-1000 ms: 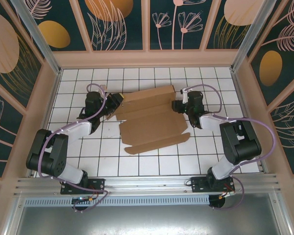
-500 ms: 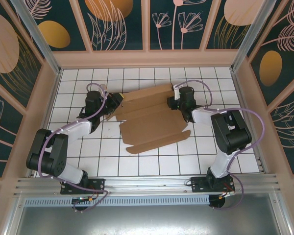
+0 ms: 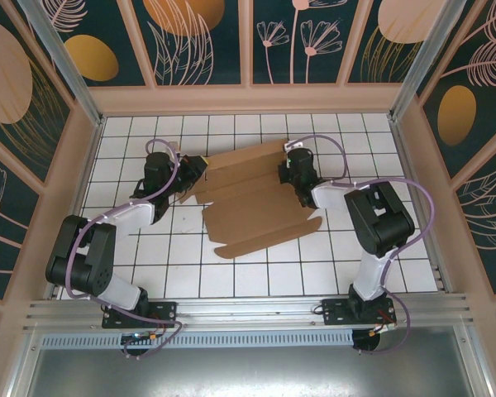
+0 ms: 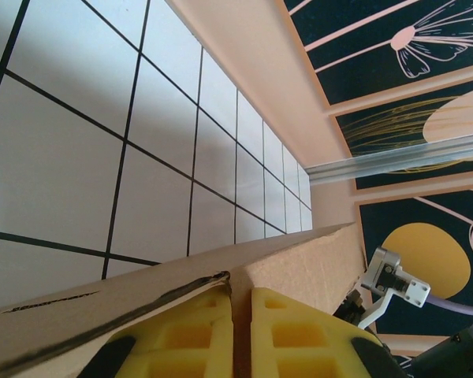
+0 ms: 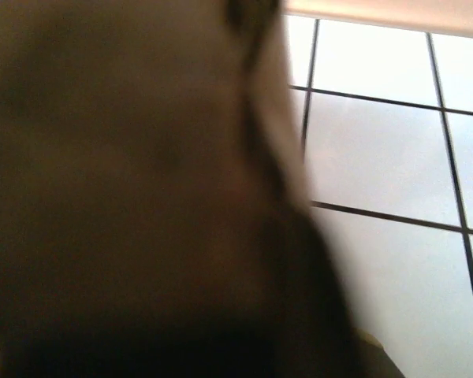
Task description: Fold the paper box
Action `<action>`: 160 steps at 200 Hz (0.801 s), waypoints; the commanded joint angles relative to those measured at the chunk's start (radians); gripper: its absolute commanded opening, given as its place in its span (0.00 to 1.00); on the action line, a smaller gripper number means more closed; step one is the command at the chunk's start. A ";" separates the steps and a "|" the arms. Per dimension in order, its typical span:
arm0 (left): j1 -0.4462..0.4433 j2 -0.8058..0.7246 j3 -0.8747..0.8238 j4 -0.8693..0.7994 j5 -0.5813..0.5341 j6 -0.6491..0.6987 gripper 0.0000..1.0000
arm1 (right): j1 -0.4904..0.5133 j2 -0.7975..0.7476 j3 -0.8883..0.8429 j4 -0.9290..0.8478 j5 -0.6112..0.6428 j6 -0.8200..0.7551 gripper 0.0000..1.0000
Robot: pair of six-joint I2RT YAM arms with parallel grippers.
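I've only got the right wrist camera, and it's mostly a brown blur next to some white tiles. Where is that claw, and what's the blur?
Observer: The top camera puts the right claw at the far right corner of the paper box, shut. The blur is probably that cardboard.
Operator: Is the box folded yet?
Observer: No. It lies mostly flat on the tiled table, with its near flap spread out.
Operator: And the other arm?
Observer: The left claw is shut on the box's left edge, with cardboard running between its yellow fingers.
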 commanded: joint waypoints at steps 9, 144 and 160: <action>-0.002 0.019 0.001 -0.046 0.017 0.007 0.09 | 0.036 0.014 -0.023 0.027 0.145 0.058 0.03; 0.037 -0.264 0.171 -0.548 -0.155 0.382 0.65 | -0.043 -0.052 -0.049 -0.091 -0.068 0.111 0.09; 0.038 -0.246 0.191 -0.613 -0.153 0.445 0.59 | -0.060 -0.025 -0.013 -0.147 -0.135 0.115 0.10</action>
